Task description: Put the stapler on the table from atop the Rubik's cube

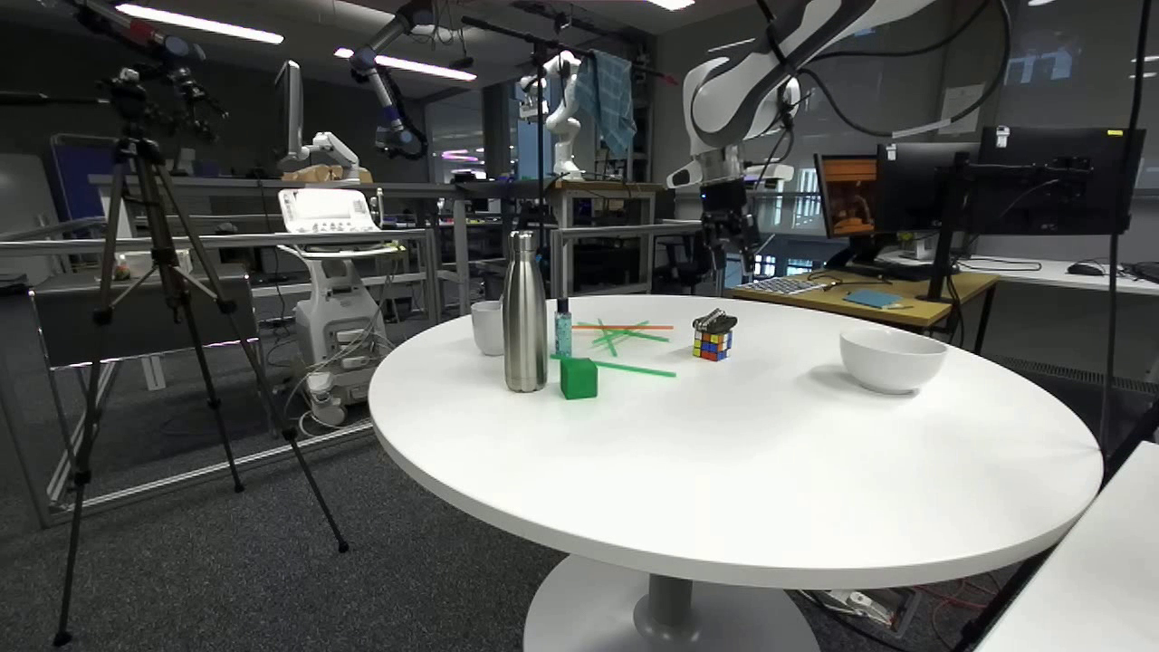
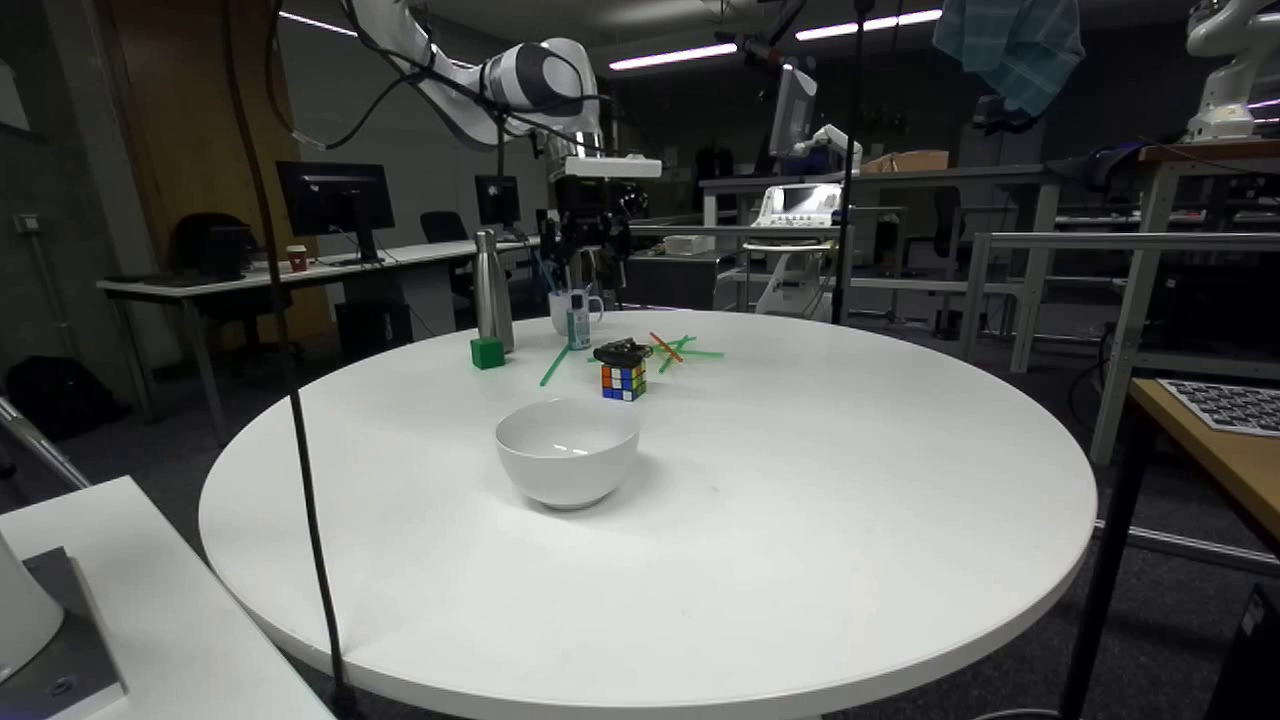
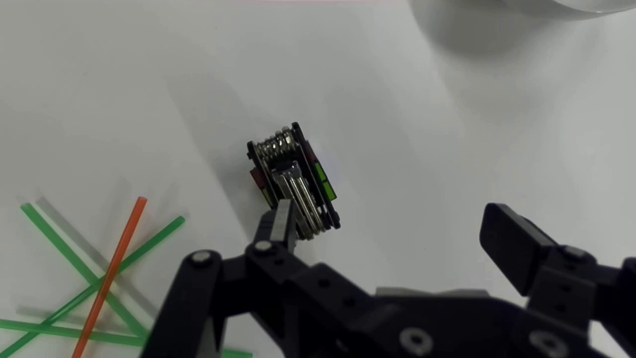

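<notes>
In an exterior view, the small multicoloured Rubik's cube (image 1: 712, 347) sits on the round, smooth white table (image 1: 742, 471), and the small black elongated stapler (image 1: 715, 321), with silvery metal parts, lies on top of the cube. The black Robotiq gripper (image 1: 733, 258) hangs above the cube, apart from it. Left of the cube stand a tall brushed-steel bottle (image 1: 523, 321), a green block (image 1: 579, 378), a small turquoise dark-capped bottle (image 1: 563, 335) and a white mug (image 1: 487, 330); thin green sticks (image 1: 634, 369) and a thin orange stick (image 1: 625, 327) lie nearer the cube. Right of it is a glossy white bowl (image 1: 892, 364).

In an exterior view, the bowl is nearer the camera than the cube, and the stapler overhangs the cube's top.

In the wrist view, the gripper's fingers (image 3: 519, 246) are spread wide with nothing held between them; one partly hides the stapler's lower end. Coloured cube faces peek out on both sides of the stapler, and crossed sticks lie to the cube's lower left.
</notes>
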